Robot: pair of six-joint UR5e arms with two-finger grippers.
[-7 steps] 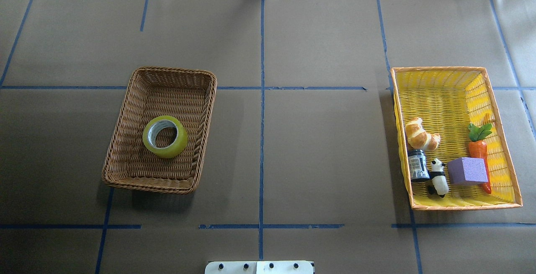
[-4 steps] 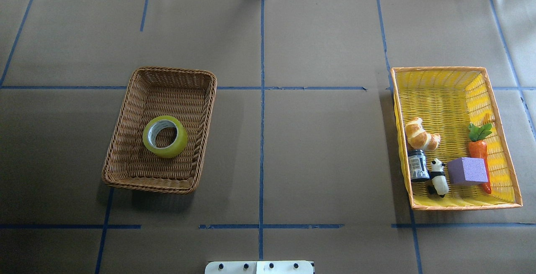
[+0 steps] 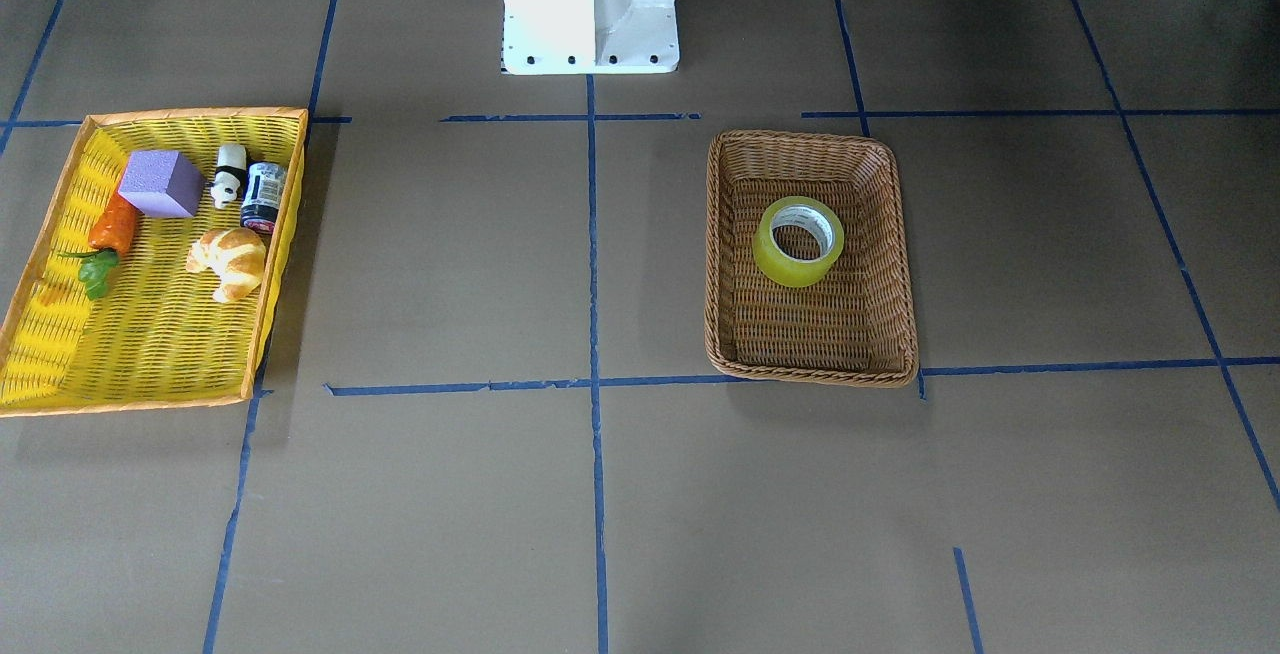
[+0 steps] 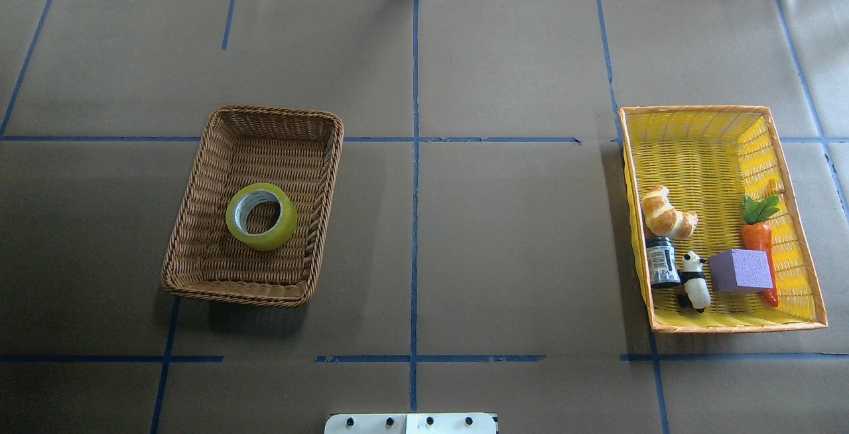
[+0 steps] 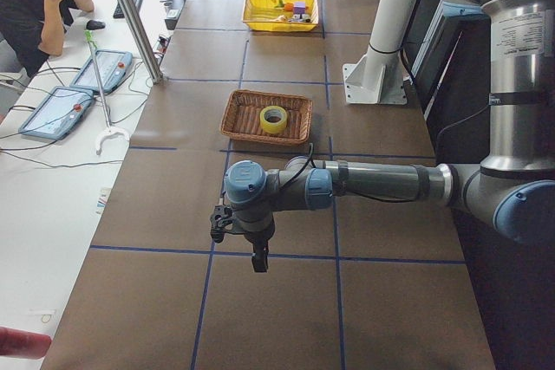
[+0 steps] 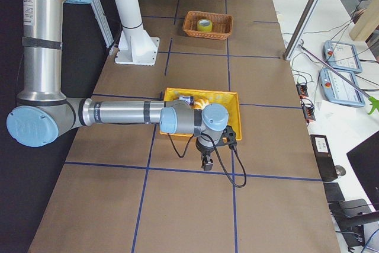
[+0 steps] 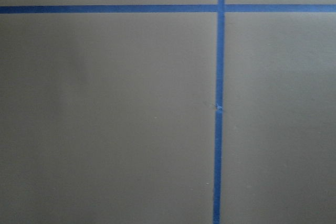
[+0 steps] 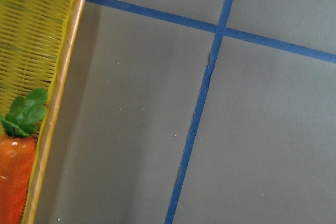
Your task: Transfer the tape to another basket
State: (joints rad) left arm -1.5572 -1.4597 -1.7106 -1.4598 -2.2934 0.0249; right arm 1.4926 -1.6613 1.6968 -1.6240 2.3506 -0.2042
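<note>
The yellow-green tape roll (image 4: pixel 290 223) lies flat inside the brown wicker basket (image 4: pixel 278 113) on the table's left half. It also shows in the front view (image 3: pixel 785 270), inside the same basket (image 3: pixel 800 137). Neither gripper is in the overhead or front view. My left gripper (image 5: pixel 258 259) hangs over bare table far from the basket, toward the table's left end; I cannot tell if it is open. My right gripper (image 6: pixel 206 163) hangs just outside the yellow basket, toward the table's right end; I cannot tell its state either.
The yellow orange-rimmed basket (image 4: pixel 696 110) at the right holds a croissant (image 4: pixel 666 214), a dark jar (image 4: pixel 662 261), a panda figure (image 4: pixel 694 281), a purple block (image 4: pixel 740 270) and a carrot (image 4: pixel 757 238). Its rim (image 8: pixel 63 77) and the carrot (image 8: pixel 13 171) show in the right wrist view.
</note>
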